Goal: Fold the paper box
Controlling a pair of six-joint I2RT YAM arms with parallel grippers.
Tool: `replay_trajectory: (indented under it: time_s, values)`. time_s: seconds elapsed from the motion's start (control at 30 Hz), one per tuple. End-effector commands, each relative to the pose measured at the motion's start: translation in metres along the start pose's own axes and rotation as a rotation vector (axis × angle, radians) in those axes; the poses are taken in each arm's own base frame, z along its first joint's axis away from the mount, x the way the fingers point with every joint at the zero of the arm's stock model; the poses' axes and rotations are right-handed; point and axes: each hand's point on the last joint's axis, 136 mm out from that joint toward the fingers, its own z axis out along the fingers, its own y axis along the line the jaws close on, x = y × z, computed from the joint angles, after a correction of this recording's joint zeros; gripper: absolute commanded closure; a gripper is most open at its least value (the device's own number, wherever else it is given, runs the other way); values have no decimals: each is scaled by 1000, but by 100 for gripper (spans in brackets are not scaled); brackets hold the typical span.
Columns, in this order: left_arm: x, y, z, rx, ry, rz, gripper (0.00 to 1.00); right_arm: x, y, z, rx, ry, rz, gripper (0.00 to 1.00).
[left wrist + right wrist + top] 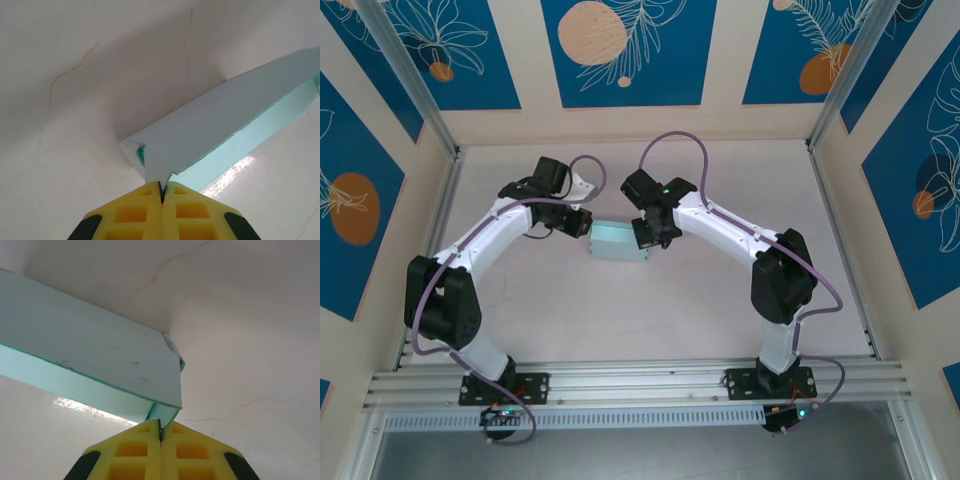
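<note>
The paper box is a small pale mint rectangular box held between both arms at the middle of the table. My left gripper is at its left end; in the left wrist view the yellow fingers are shut on a thin corner flap of the paper box. My right gripper is at its right end; in the right wrist view the gripper is shut on the card edge at the corner of the paper box. The box's lid panel stands slightly ajar, showing the teal inside.
The pale table has thin cracks in its surface. Aluminium rails run along the near edge. Patterned blue walls close in the back and both sides.
</note>
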Motion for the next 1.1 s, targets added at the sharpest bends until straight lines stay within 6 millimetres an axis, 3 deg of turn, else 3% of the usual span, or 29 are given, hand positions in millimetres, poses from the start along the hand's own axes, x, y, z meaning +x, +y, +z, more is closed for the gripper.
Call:
replay_trajectory:
  time_s: [0.0,0.23,0.43,0.8,1.07]
  values:
    - [-9,-11,-1,41,-46,-94,100,5,4,8,11,27,-17,100]
    - [-5,-12,-3,53,-145,-229,100,5,7,10,29,32,-30,100]
    - [4,-7,-4,23,-146,-304,100,6,9,12,40,39,-38,100]
    - [8,-19,-4,103,-130,-479,100,6,14,10,61,37,-64,100]
    - [11,-21,0,122,-109,-507,100,8,15,13,65,45,-71,100]
